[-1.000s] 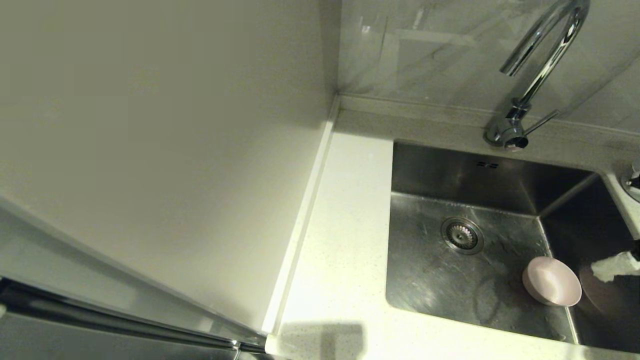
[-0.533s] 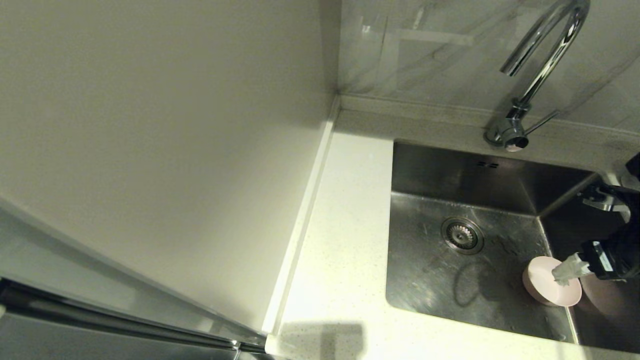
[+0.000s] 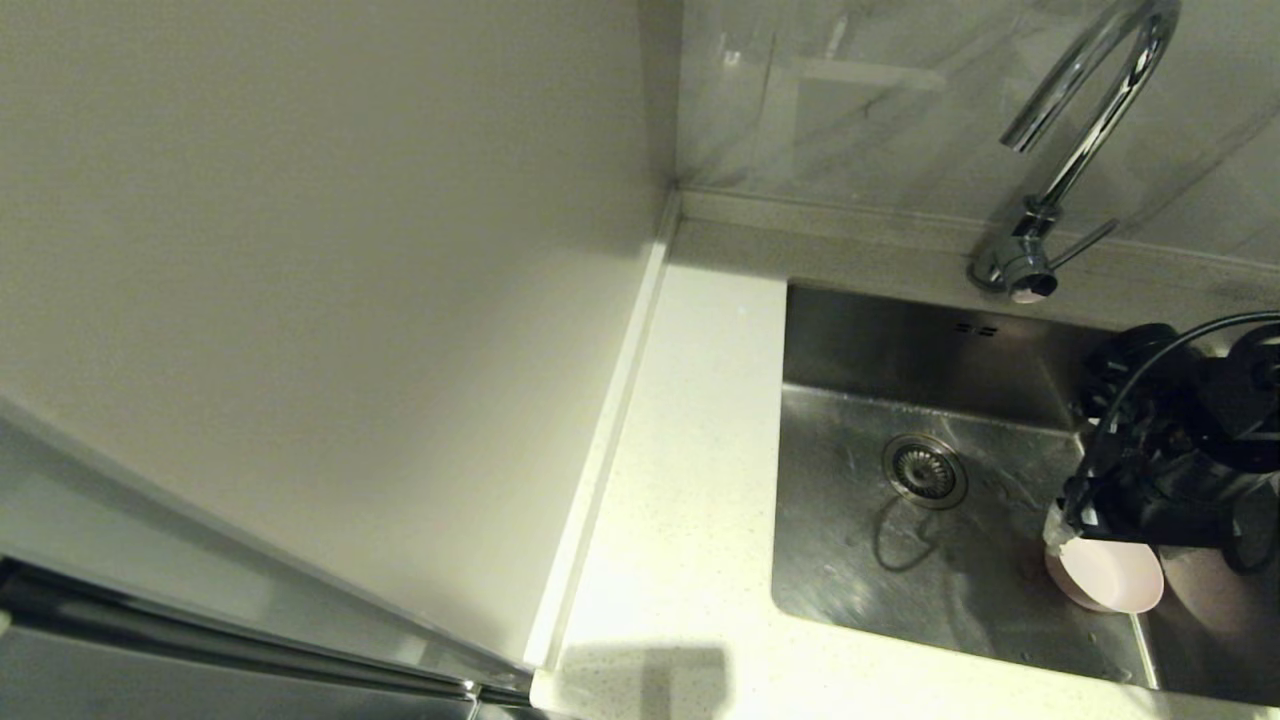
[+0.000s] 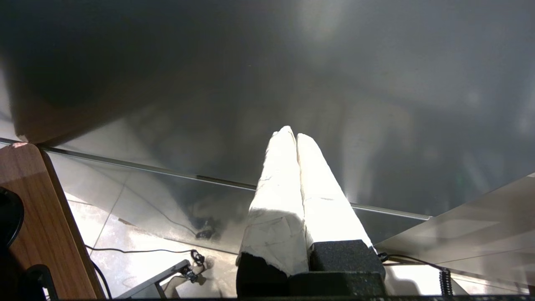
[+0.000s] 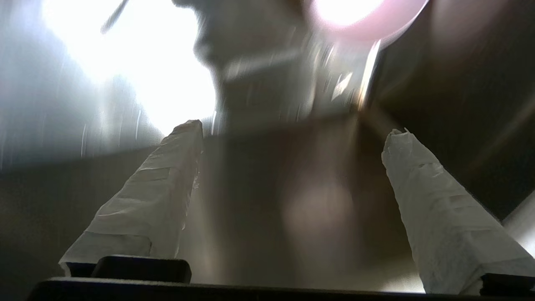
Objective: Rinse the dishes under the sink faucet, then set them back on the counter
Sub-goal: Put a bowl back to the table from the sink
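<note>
A pale pink bowl (image 3: 1112,578) sits in the near right corner of the steel sink (image 3: 860,570), leaning against its right wall. My right arm (image 3: 1160,460) reaches in from the right and hangs just over the bowl's far edge, hiding it partly. In the right wrist view my right gripper (image 5: 292,133) is open wide with nothing between its white-wrapped fingers (image 5: 154,188), and the pink bowl (image 5: 368,21) lies ahead of the tips. The chrome faucet (image 3: 1085,110) stands behind the sink. My left gripper (image 4: 292,136) is shut and empty, parked low by a metal cabinet front.
The round strainer drain (image 3: 924,470) lies in the middle of the basin floor. The white speckled counter (image 3: 680,480) runs along the sink's left side and front edge. A plain off-white panel (image 3: 300,300) fills the left.
My right arm has come in from the right edge and down over the sink, now covering the bowl's far side. The pink bowl has stayed in place.
</note>
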`<state>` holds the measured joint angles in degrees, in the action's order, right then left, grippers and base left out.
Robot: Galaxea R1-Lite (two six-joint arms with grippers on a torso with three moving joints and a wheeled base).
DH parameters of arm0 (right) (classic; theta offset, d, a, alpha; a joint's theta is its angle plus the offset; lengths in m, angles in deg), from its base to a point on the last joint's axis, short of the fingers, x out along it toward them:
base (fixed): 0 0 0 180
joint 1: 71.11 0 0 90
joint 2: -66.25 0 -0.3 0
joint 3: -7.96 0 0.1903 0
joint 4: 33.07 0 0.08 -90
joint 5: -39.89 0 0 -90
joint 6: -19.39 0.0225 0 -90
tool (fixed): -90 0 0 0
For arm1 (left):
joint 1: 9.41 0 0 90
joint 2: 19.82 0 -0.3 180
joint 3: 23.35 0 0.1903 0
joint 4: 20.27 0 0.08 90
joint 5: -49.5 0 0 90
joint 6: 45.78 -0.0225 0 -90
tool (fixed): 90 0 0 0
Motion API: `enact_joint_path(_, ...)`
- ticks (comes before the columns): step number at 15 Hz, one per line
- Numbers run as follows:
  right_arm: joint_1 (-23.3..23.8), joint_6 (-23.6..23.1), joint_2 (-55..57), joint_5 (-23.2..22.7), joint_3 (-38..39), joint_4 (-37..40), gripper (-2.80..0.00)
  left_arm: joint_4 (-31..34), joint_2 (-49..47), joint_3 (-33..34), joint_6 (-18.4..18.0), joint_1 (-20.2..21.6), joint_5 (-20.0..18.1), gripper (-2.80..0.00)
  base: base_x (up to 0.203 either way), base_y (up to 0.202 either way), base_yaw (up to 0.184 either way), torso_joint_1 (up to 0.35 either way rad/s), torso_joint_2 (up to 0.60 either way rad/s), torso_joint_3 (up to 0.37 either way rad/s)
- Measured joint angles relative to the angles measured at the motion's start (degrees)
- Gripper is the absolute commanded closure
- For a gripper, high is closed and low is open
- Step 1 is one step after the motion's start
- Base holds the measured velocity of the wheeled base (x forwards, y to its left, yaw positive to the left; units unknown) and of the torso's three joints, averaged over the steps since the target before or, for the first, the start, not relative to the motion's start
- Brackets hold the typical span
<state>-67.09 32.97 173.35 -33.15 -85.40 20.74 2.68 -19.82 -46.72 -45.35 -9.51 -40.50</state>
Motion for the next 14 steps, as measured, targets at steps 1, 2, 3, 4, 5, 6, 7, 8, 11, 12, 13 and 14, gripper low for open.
enact_joint_path(1,-0.05,2.09,1.93,2.67,0.15,-3.88,-2.80,0.00,0.00,0.00,-0.02,0.00,0.00,0.00,0.000,0.000,0.000,0.000,0.00,0.000)
enact_joint_path(2,-0.07,3.85,3.64,4.90,0.09,-6.39,-2.80,0.00,0.00,0.00,-0.01,0.00,0.00,0.00,0.000,0.000,0.000,0.000,0.00,0.000)
enact_joint_path(3,-0.11,5.93,5.61,6.71,-0.66,-7.96,-2.80,0.00,0.00,0.00,0.03,0.00,0.00,0.00,0.000,0.000,0.000,0.000,0.00,0.000)
enact_joint_path(4,-0.13,7.59,7.30,7.15,-1.45,-8.33,-2.80,0.00,0.00,0.00,-0.01,0.00,0.00,0.00,0.000,0.000,0.000,0.000,0.00,0.000)
enact_joint_path(5,-0.11,8.80,8.79,7.27,-2.13,-8.38,-2.80,0.00,0.00,0.00,-0.02,0.00,0.00,0.00,0.000,0.000,0.000,0.000,0.00,0.000)
enact_joint_path(6,-0.10,9.71,10.17,7.32,-2.93,-8.50,-2.80,-0.02,0.00,0.00,-0.01,0.00,0.00,0.00,0.000,0.000,0.000,0.000,0.00,0.000)
enact_joint_path(7,-0.07,10.14,11.34,7.40,-3.68,-8.50,-2.80,-0.02,0.00,0.00,-0.01,0.00,0.00,0.00,0.000,0.000,0.000,0.000,0.00,0.000)
enact_joint_path(8,-0.05,10.25,12.45,7.45,-4.66,-8.61,-2.80,0.00,0.00,0.00,0.00,0.00,0.00,0.00,0.000,0.000,0.000,0.000,0.00,0.000)
enact_joint_path(11,0.44,10.17,15.85,7.51,-7.65,-10.85,-2.80,0.00,0.00,0.00,-0.01,0.00,0.00,0.00,0.000,0.000,0.000,0.000,0.00,0.000)
enact_joint_path(12,0.96,10.00,16.93,7.56,-8.81,-11.55,-2.80,0.00,0.00,0.00,-0.02,0.00,0.00,0.00,0.000,0.000,0.000,0.000,0.00,0.000)
enact_joint_path(13,1.84,9.85,18.27,7.83,-10.34,-11.86,-2.80,0.00,0.00,0.00,-0.01,0.00,-0.01,0.00,0.000,0.000,0.000,0.000,0.00,0.000)
enact_joint_path(14,2.90,9.53,19.44,8.31,-11.52,-11.98,-2.80,0.00,0.00,0.00,-0.02,0.00,0.00,0.00,0.000,0.000,0.000,0.000,0.00,0.000)
